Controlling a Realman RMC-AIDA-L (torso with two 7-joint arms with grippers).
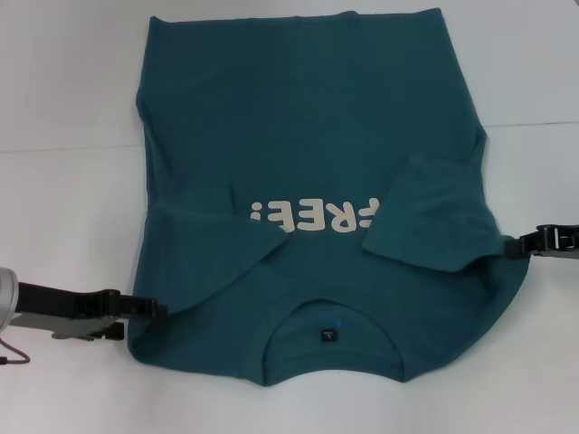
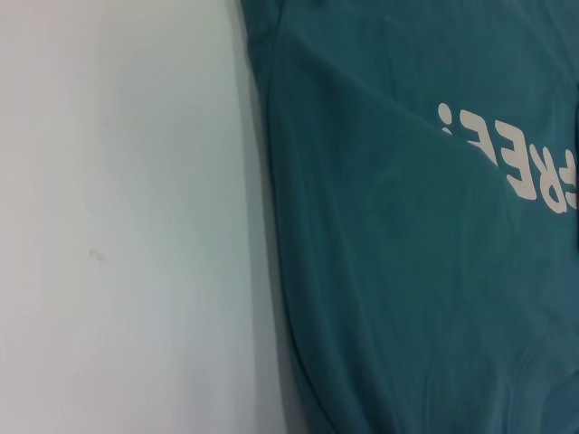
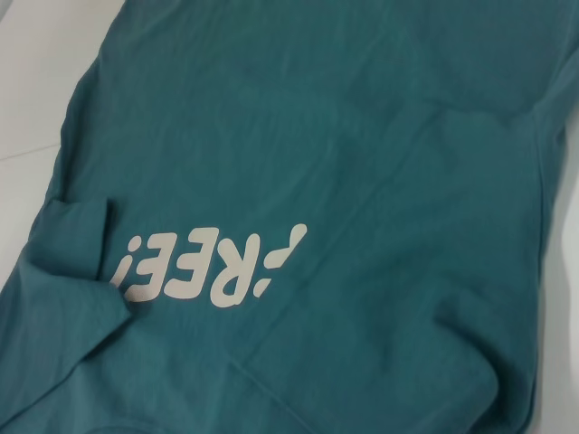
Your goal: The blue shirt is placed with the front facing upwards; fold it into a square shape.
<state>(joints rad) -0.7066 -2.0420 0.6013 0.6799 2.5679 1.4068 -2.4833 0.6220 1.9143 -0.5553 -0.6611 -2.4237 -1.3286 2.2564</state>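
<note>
Left claw (image 1: pixel 156 309), right claw (image 1: pixel 512 245), flanking blue shirt (image 1: pixel 308 136)

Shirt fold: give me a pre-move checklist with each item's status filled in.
1. Shirt front up, lettering showing: ok.
2. Left sleeve folded in over the body: ok.
3. Right sleeve folded in: ok, though it covers one end of the lettering.
4. Left gripper at the shirt's edge near the collar end: ok; whether it holds cloth: cannot tell.
5. Right gripper at the opposite edge by the folded sleeve: ok; holds cloth: yes.
6. Cloth flat before the next fold: not ok, creases run across the body and the folded right sleeve bulges.
</note>
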